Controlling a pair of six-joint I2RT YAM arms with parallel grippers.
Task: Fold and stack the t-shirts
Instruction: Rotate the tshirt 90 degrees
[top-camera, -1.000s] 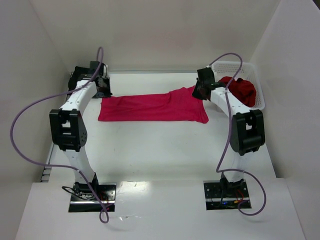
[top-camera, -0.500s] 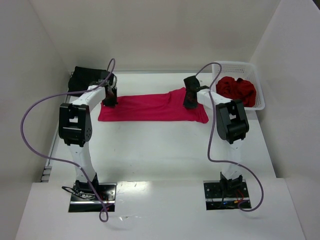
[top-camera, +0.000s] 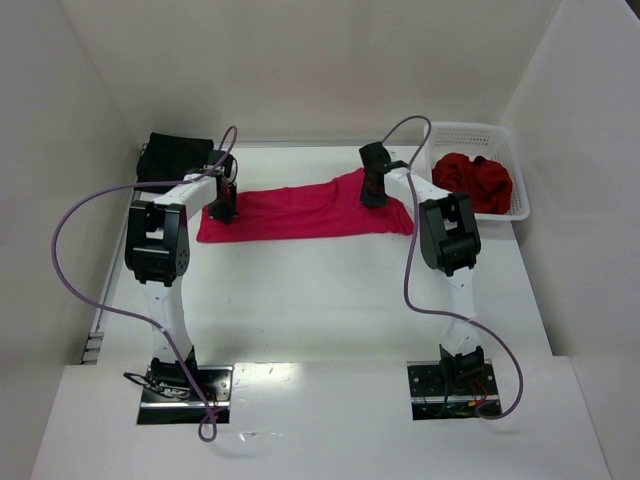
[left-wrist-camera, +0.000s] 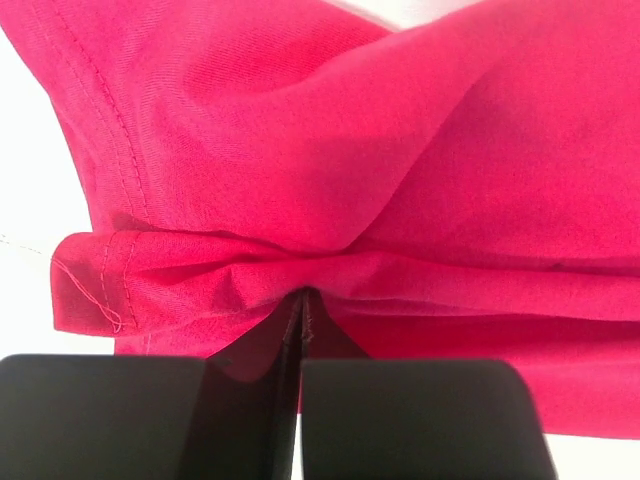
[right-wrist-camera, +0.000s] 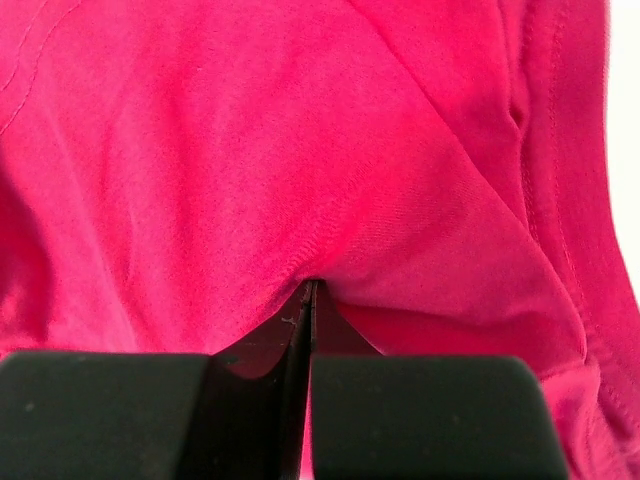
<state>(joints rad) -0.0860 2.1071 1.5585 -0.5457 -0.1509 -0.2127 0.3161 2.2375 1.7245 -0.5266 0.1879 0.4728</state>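
Left jaws: closed on a bunched fold of the crimson-pink t-shirt (left-wrist-camera: 400, 150), right by a stitched hem. The cloth ridges up just ahead of the tips.

Right jaws: closed on the same shirt. In the right wrist view a tent of fabric rises from the tips. I can't tell how many layers either pinch holds.

Change: a second ago both sets of jaws were partly open and off the cloth, the right one close against the basket (top-camera: 522, 200), the left one well away from it. Since then both have come in over the shirt's far edge and shut. The shirt end nearest the basket has drawn slightly away from it.

Layout: the shirt lies flat on the desk (top-camera: 320, 300), beside the basket and stretching away from it. The right jaws hold the basket end and the left jaws hold the end farthest from it. The darker red t-shirts (top-camera: 478, 180) are heaped inside the basket. A black t-shirt (top-camera: 175, 155) sits at the far corner of the desk, well apart from the basket.

Reading: I judge the grasp done and the fold not yet begun. Next I'd swing the left end toward the front, turning the shirt on the desk. The main risk is a thin pinch slipping off.
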